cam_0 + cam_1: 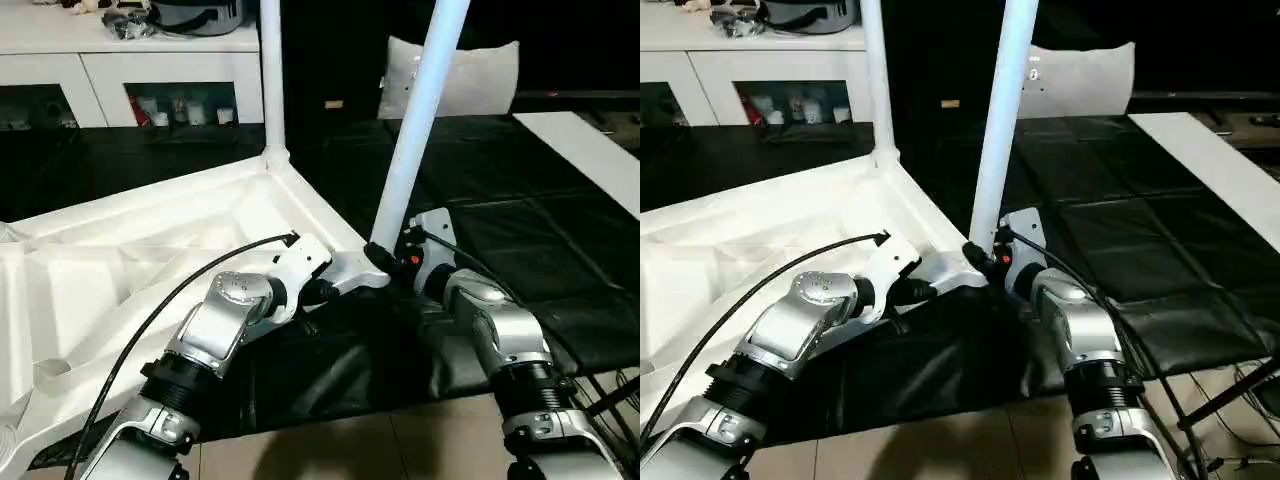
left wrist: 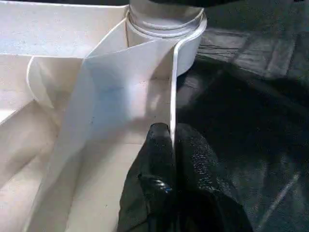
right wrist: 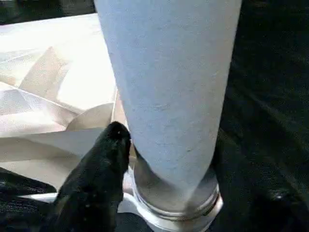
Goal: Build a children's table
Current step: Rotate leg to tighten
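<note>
Left eye view: upturned white table top [image 1: 150, 250] lying ribbed side up on black mats, one leg [image 1: 272, 80] standing upright in the far corner socket, a second leg [image 1: 415, 120] seated in the near corner socket [image 1: 372, 262] and leaning away from the first. Left gripper [image 1: 322, 290] just beside that near socket on the table-top side; right gripper [image 1: 385, 258] at the leaning leg's foot on the opposite side, the nearer claw to the leg.

Right eye view: same arrangement, white cabinet [image 1: 750, 60] beyond the far leg.

Left wrist view: black fingers [image 2: 166, 159] pinched narrow on the thin upright rim wall of the table top, near socket straight ahead along that rim.

Right wrist view: one black finger [image 3: 104, 164] pressed against the foot of the leaning leg just above the socket collar, opposing finger hidden behind the tube; grip on the leg likely but impossible to confirm. Long axis of the leg rising steeply away from the claw, so the coming push probably a straightening and seating into the socket.
</note>
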Controlling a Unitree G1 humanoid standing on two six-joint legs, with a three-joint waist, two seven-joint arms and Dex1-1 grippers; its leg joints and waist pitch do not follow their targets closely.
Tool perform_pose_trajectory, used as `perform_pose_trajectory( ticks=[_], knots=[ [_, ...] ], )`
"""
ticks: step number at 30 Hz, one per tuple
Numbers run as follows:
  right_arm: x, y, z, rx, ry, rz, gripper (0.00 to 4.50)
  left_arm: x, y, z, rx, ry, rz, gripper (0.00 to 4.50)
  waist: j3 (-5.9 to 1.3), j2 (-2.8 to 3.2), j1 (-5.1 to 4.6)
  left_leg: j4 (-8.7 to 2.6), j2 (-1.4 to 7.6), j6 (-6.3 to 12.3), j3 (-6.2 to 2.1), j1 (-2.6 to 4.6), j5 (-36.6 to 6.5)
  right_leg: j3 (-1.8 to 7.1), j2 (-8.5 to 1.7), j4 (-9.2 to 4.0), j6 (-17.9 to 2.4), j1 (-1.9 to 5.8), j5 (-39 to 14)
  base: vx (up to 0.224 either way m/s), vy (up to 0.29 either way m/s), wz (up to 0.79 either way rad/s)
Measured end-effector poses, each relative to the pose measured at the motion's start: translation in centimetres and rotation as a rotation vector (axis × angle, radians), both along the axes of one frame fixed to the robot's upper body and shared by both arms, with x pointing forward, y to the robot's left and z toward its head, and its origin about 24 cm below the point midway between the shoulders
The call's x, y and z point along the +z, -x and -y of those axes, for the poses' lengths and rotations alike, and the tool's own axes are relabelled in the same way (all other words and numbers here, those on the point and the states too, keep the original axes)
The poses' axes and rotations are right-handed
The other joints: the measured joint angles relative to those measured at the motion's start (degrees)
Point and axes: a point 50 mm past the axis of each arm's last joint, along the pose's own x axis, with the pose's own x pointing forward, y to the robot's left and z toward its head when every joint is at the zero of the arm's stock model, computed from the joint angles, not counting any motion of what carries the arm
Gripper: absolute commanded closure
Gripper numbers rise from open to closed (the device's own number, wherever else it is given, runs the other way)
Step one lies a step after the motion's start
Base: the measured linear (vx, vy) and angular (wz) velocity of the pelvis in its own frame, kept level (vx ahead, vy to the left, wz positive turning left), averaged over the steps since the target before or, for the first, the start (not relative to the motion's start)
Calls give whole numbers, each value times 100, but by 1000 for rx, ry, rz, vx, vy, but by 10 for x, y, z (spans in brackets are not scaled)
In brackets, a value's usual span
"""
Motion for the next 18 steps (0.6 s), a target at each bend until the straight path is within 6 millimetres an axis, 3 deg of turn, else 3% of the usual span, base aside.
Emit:
perform_pose_trajectory(
  ticks=[2,9,12,18],
  knots=[
    [1,1,0,17,-6,6,132,1,0,-1,-8,-2,6,450,0,-1,5,31,-1,0,3,-26,-1,9,-10,68,-36,-41,-18,0,0,0],
    [0,7,13,143,44,24,68,0,3,-12,-81,-36,34,450,5,7,53,21,9,-12,-2,-15,10,2,2,81,-39,-46,-33,0,0,0],
    [0,14,19,271,69,25,68,1,7,-26,-177,-66,54,450,7,10,65,24,9,-14,-3,-15,11,1,3,81,-40,-46,-27,0,0,0],
    [3,26,34,469,71,13,68,2,16,-38,-342,-75,53,450,10,4,182,30,9,-13,-5,-23,10,1,1,75,-39,-43,-26,0,0,0]
  ],
)
